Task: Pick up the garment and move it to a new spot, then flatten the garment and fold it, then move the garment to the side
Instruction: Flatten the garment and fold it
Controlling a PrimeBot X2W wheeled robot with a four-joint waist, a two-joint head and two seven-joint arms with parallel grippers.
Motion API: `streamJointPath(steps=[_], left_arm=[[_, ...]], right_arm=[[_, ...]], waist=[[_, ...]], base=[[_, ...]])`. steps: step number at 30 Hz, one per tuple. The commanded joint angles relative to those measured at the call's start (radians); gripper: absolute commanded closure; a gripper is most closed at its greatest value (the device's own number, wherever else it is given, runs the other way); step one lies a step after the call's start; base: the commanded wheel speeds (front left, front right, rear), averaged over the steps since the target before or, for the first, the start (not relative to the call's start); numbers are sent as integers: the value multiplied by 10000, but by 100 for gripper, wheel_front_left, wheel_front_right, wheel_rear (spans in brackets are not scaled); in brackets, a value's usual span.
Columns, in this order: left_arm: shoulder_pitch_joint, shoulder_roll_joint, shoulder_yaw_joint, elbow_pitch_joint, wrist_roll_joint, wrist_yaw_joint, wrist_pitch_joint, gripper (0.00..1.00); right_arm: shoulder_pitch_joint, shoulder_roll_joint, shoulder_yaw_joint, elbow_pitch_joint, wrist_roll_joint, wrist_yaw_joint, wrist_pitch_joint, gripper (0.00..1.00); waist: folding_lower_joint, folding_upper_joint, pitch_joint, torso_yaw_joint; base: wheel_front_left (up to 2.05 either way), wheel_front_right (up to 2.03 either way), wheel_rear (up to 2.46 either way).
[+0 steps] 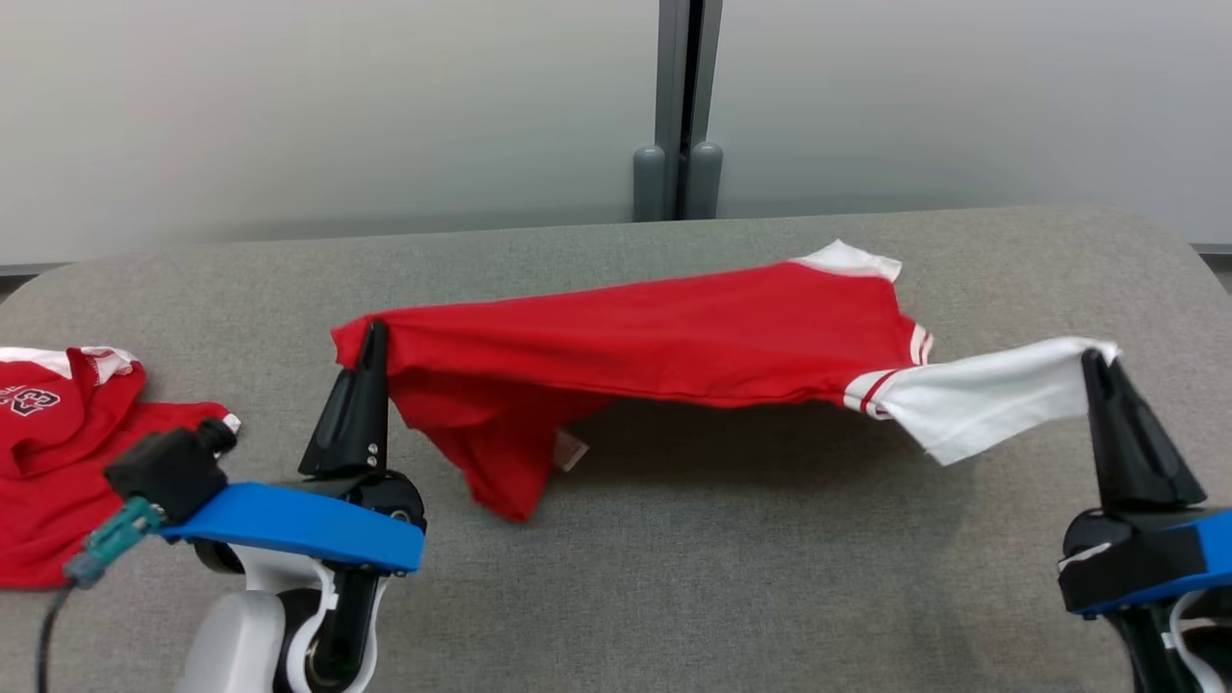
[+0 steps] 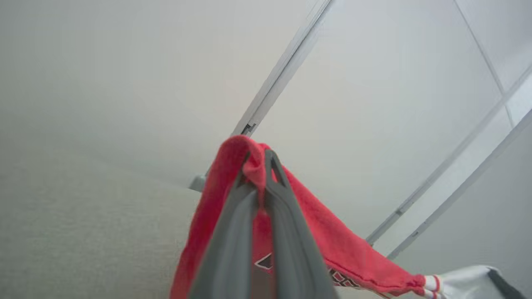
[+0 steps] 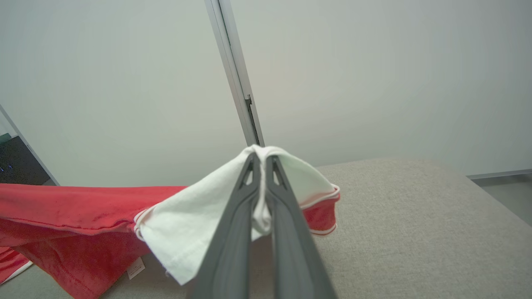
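Both arms up, garment suspended between them.

Left gripper (image 1: 373, 332): the two dark fingers are pinched together on a bunched red edge of the garment; in the left wrist view (image 2: 257, 160) red cloth is folded over the fingertips and trapped between them.

Right gripper (image 1: 1092, 358): fingers likewise pressed together, holding the end of the white sleeve (image 1: 982, 395); in the right wrist view (image 3: 261, 157) white cloth is drawn through the narrow gap between them.

Red short-sleeved cotton shirt with white sleeves and red-and-white striped cuffs (image 1: 674, 337): stretched roughly level between the two grippers, lifted off the grey fabric-covered table (image 1: 770, 577), over its middle and reaching toward the right edge. A shadow lies on the table under it. The second white sleeve (image 1: 847, 260) points toward the far edge. A loose red flap (image 1: 500, 472) hangs down beside the left gripper, toward the near edge, with a small white label (image 1: 570, 449) showing on it. Cannot tell whether the lowest tip of the flap touches the table.

Second red garment with white trim and a printed emblem (image 1: 58, 452): lying crumpled at the left edge of the table, well apart from the held shirt.

Grey vertical post (image 1: 679, 106) between pale wall panels stands behind the far edge.
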Motion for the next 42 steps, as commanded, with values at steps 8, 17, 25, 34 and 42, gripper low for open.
streamJointPath(steps=[8,17,25,34,42], left_arm=[[-130,193,473,-3046,-1720,656,1968,100],[-2391,795,979,-3074,-2956,1737,4054,100],[-5743,1472,1265,-690,-2059,1995,3853,100],[-9347,1511,1395,1703,-1069,885,1475,100],[-9540,1503,958,3309,-452,187,-41,100]], right_arm=[[-914,-31,-96,-2245,205,5,948,100],[-4044,-524,427,-1758,-123,5,2604,100],[-8600,-697,807,2144,158,5,1670,100],[-12753,-887,1419,5450,-600,3,-1648,100],[-12918,-1382,2254,6825,-465,3,-2798,100]], waist=[[1,-2,-39,-161],[1,-2,1071,-373],[1,-2,3014,-805],[1,-2,3960,-1060],[1,-2,4396,-1101]], base=[[0,0,0],[0,0,0],[0,0,0],[0,0,0],[0,0,0]])
